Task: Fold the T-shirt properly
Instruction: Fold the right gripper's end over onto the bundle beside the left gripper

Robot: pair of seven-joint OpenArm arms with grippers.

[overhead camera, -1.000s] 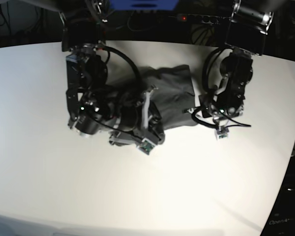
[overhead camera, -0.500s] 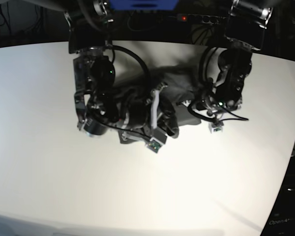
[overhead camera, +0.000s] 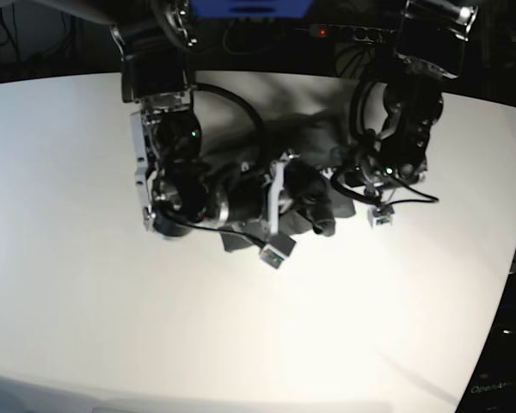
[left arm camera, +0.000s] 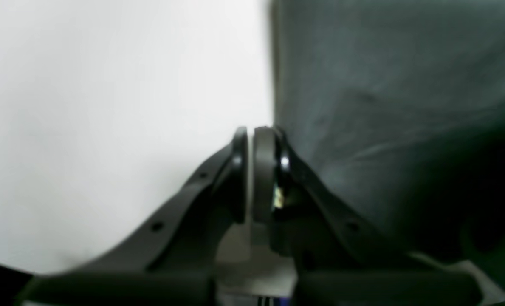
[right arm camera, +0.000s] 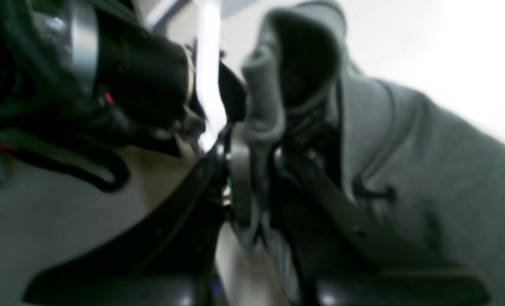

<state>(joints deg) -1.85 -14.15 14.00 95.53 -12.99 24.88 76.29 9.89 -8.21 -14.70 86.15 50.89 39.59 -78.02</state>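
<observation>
Right gripper (right arm camera: 252, 182) clamped on a bunched fold of the T-shirt (right arm camera: 426, 178), grey cloth squeezed between the two black fingers (right arm camera: 239, 187) and rising above them in a rounded hump. Seam line running down the cloth to the right of the pinch; arm housings and cables crowding the left of that wrist view.

Left gripper (left arm camera: 252, 170) drawn together, only a thin slit between its fingers (left arm camera: 264, 170), tips right at the straight edge of the T-shirt (left arm camera: 384, 106), white table (left arm camera: 108, 106) to one side, dark cloth to the other. Whether any cloth sits in the slit, impossible to tell.

From the base view, T-shirt (overhead camera: 314, 142) lying crumpled on the white table (overhead camera: 69, 258) toward the far middle, mostly hidden under both arms. Right gripper (overhead camera: 314, 211) reaching sideways across the cloth, forearm laid nearly level over the table, upper links rising to the mount at the far edge. Left gripper (overhead camera: 348, 168) hanging down at the cloth's side edge, forearm close to upright, black cables looping beside it.
</observation>
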